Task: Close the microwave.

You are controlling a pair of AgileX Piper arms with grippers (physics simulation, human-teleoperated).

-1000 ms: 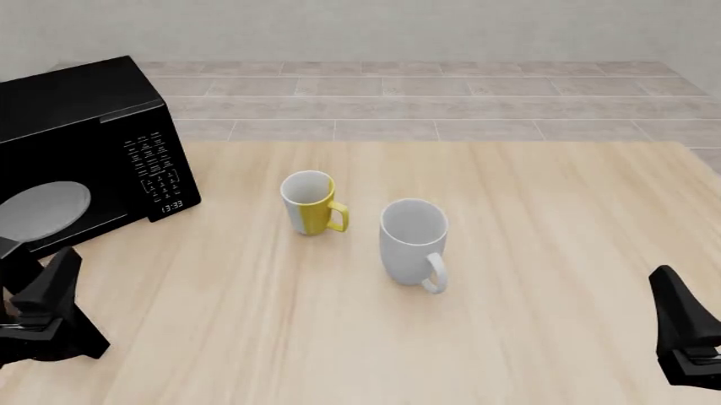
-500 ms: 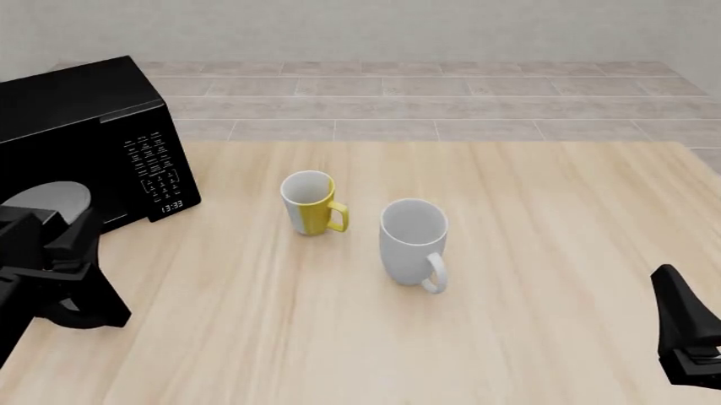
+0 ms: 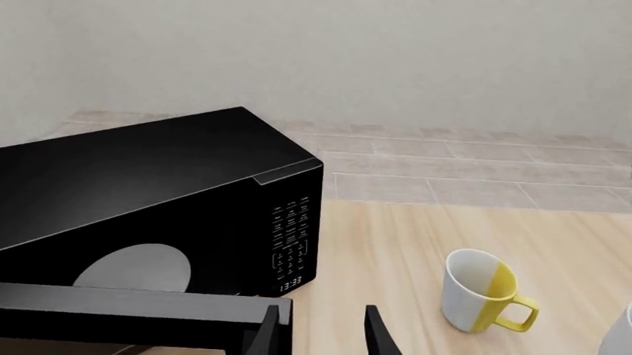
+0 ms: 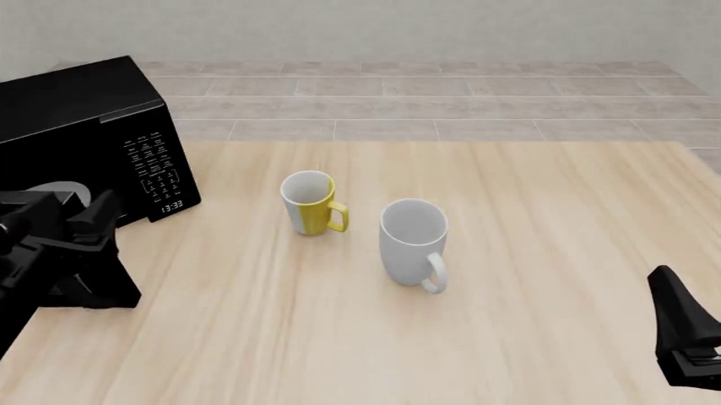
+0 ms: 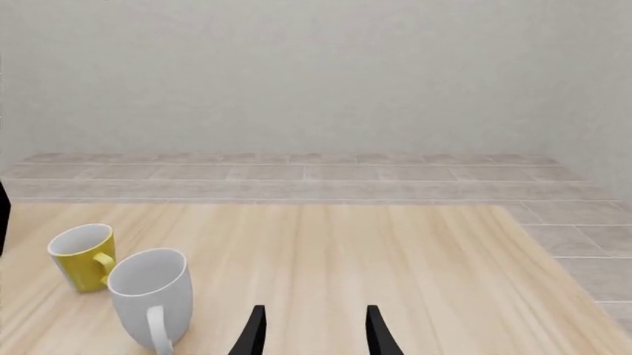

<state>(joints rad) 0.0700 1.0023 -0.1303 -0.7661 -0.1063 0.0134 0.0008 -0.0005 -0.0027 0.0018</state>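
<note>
we see the microwave (image 4: 90, 135) at the far left of the tabletop (image 4: 518, 219), a black box with its keypad panel (image 4: 155, 164) facing the mugs and the clock reading 13:33. its dark door (image 3: 138, 314) hangs open, swung out toward our side, and the grey round plate (image 3: 133, 268) shows inside the cavity. our left gripper (image 4: 84, 224) sits low at the left edge of the front view, just in front of the open cavity; in the left wrist view its jaws stand apart with nothing between them, one fingertip (image 3: 265, 333) right beside the free end of the door, though we cannot tell whether it touches. to the right of the microwave, a yellow and white mug (image 4: 309, 202) stands upright with its handle turned toward a larger white mug (image 4: 414, 243), which is near it and closer to us. our right gripper (image 4: 685, 333) waits at the lower right corner, well apart from both mugs; the right wrist view shows its jaws parted and holding nothing above bare wood.
</note>
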